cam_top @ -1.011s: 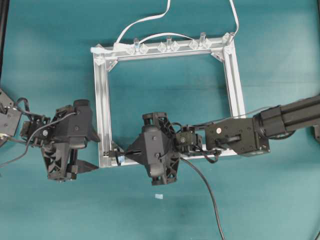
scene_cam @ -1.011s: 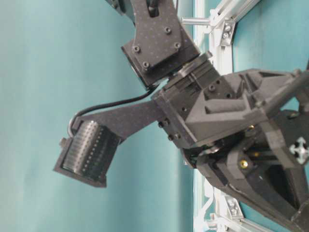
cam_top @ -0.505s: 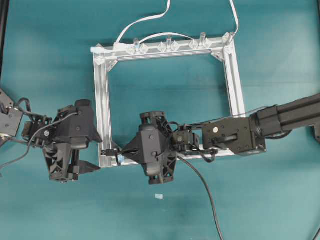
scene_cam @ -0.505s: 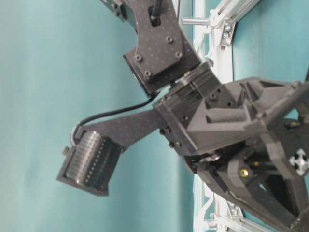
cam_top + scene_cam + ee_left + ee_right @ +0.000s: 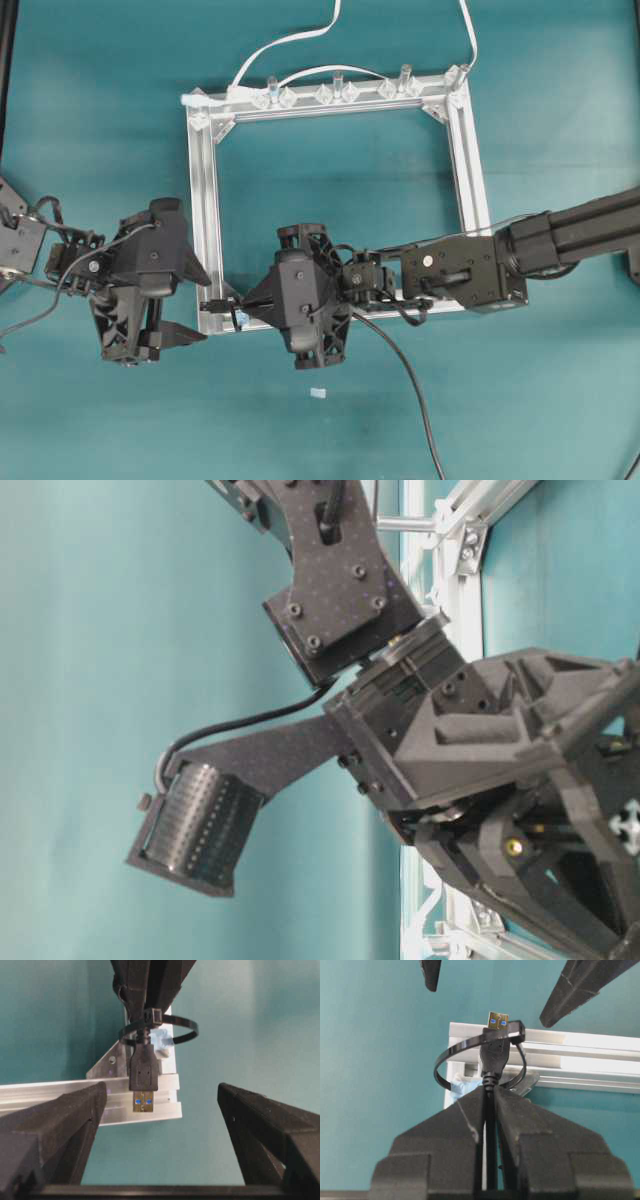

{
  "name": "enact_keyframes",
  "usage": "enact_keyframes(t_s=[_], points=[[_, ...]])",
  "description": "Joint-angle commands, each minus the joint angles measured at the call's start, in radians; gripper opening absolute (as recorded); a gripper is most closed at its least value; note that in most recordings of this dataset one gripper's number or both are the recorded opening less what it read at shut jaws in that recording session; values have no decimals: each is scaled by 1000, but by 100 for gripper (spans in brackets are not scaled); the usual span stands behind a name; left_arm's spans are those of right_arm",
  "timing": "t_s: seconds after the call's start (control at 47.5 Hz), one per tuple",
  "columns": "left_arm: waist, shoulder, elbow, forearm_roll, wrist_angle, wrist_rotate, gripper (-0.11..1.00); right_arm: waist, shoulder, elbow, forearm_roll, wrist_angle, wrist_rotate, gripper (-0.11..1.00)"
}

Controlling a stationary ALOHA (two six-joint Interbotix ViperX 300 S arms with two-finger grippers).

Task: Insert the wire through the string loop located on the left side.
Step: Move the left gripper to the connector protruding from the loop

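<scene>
Overhead, frame: square aluminium frame point(image 5: 204, 200) lying flat on the teal table point(image 5: 100, 100), clear pegs point(image 5: 337, 88) along its far bar, a white cable point(image 5: 290, 40) looping off the top edge.
Overhead, right gripper point(image 5: 243, 309): reaches across to the frame's near-left corner with its fingers pressed together on the wire point(image 5: 400, 370), which trails off toward the bottom edge.
Overhead, left gripper point(image 5: 190, 305): sits just outside that same corner, fingers spread wide, nothing between them.
Overhead, plug: the tip lies over the frame's left bar, in the gap between the two grippers.
Overhead, extra: a little pale scrap point(image 5: 318, 392) lies on the table below the right gripper.
Table-level: pretty much all black arm and gripper body point(image 5: 470, 750) up close, with a strip of frame behind; can't see the wire or loop here.
Left wrist, plug: the plug point(image 5: 144, 1071) hangs nose toward the camera with blue inside the metal tip, and it's through the loop point(image 5: 175, 1032).
Left wrist, loop: dark thin band, with a pale blue bit by the frame corner.
Left wrist, fingers: the fingers point(image 5: 55, 1125) stand far apart on either side of the plug, not touching it.
Right wrist: the fingers point(image 5: 465, 1125) pinch the wire right behind the plug, the loop rings the plug's body, and the metal tip is past it.
Writing: no readable brand or label anywhere.
</scene>
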Motion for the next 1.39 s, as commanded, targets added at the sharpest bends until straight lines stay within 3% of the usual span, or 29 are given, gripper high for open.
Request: enact_keyframes(t_s=[0.0, 0.316, 0.632, 0.737, 0.968, 1.368], points=[[-3, 9, -5, 2, -23, -8, 90, 2, -21, -28, -3, -6, -2, 9], [-3, 149, -51, 5, -110, 2, 90, 0, -21, -28, -3, -5, 2, 9], [-3, 164, -58, 6, -110, 2, 90, -3, -21, -26, -3, -5, 2, 9], [-3, 163, -55, 6, -106, 0, 78, -5, -21, -28, -3, -5, 2, 9], [-3, 160, -61, 6, -104, -5, 21, -6, -21, -26, -3, -5, 6, 9], [-2, 152, -55, 6, -103, 2, 20, -8, -21, -21, -3, -9, 6, 9]])
